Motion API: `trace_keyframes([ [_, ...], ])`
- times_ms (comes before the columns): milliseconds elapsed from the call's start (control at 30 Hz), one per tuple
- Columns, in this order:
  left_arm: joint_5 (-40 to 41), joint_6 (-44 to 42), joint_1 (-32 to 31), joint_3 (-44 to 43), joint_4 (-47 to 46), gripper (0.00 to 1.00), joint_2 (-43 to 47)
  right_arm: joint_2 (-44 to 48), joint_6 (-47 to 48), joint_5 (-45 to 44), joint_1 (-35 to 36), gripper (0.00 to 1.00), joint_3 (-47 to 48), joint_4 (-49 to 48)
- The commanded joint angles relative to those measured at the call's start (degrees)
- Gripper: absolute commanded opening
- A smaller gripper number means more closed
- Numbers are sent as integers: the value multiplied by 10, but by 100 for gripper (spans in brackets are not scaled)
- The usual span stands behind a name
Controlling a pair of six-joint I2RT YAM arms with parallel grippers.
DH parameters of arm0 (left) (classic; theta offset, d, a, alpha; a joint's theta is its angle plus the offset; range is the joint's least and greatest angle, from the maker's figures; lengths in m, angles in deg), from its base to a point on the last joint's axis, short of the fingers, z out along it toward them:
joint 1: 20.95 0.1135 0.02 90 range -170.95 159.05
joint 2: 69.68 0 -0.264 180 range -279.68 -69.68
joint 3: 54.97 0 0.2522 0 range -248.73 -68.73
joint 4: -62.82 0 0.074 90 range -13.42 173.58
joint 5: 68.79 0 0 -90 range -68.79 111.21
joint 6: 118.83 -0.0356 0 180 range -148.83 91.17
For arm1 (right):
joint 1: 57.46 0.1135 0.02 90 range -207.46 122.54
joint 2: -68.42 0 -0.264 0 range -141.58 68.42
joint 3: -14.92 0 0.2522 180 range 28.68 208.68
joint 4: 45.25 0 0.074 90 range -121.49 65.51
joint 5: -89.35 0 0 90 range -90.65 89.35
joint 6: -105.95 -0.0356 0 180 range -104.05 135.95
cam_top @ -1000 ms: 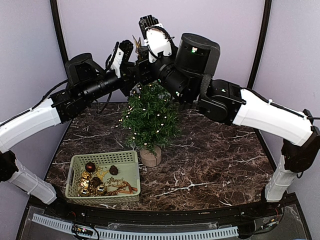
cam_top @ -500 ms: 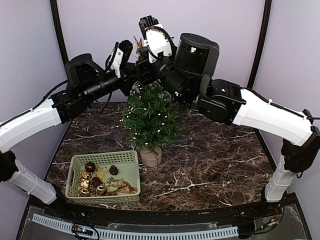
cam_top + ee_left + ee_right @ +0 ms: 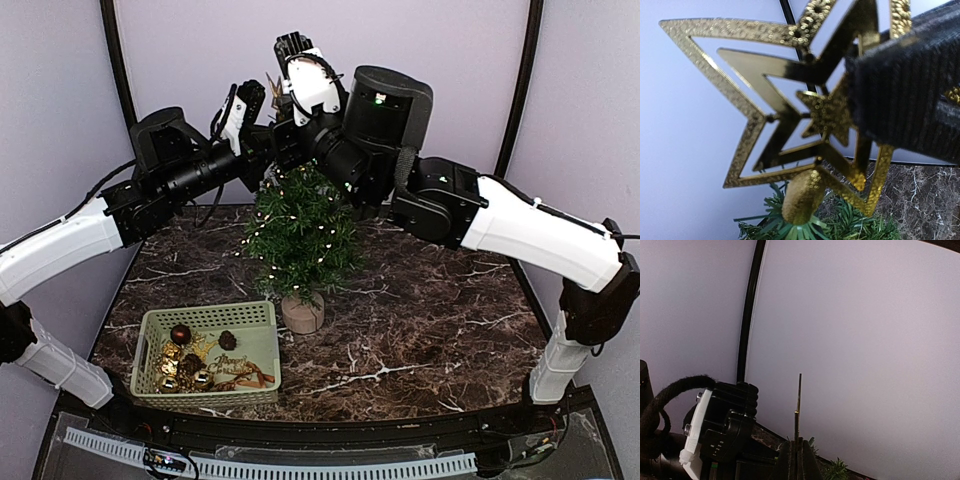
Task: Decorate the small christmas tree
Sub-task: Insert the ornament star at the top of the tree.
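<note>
The small christmas tree (image 3: 300,235) stands mid-table on its round wooden base (image 3: 301,314), strung with tiny lights. A gold openwork star (image 3: 790,115) sits with its cone foot on the tree's tip (image 3: 802,232). My right gripper (image 3: 798,456) is shut on the star, which shows edge-on as a thin gold line (image 3: 798,405); one of its ribbed fingers (image 3: 900,95) covers the star's right side. Both grippers meet above the treetop, the right gripper (image 3: 288,108) beside the left gripper (image 3: 262,108). The left gripper is shut, and its fingertips are hidden.
A pale green basket (image 3: 255,315) at the near left holds dark and gold baubles (image 3: 190,368) and a gold ornament. Both forearms reach in above the tree. Black frame posts (image 3: 112,60) and pale walls close in the back.
The left gripper's jaws have closed. The right arm has edged slightly left with the star. Tree and basket have not moved.
</note>
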Motion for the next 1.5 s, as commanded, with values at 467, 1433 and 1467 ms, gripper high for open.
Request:
trace_keyframes([
  [467, 14, -6, 1, -2, -14, 14, 10, 42, -21, 46, 4, 28, -36, 7],
  [1433, 161, 128, 1, 133, 73, 67, 200, 231, -102, 65, 36, 91, -264, -36],
  [1467, 181, 152, 1, 142, 103, 67, 217, 240, -110, 60, 34, 91, -281, -38],
])
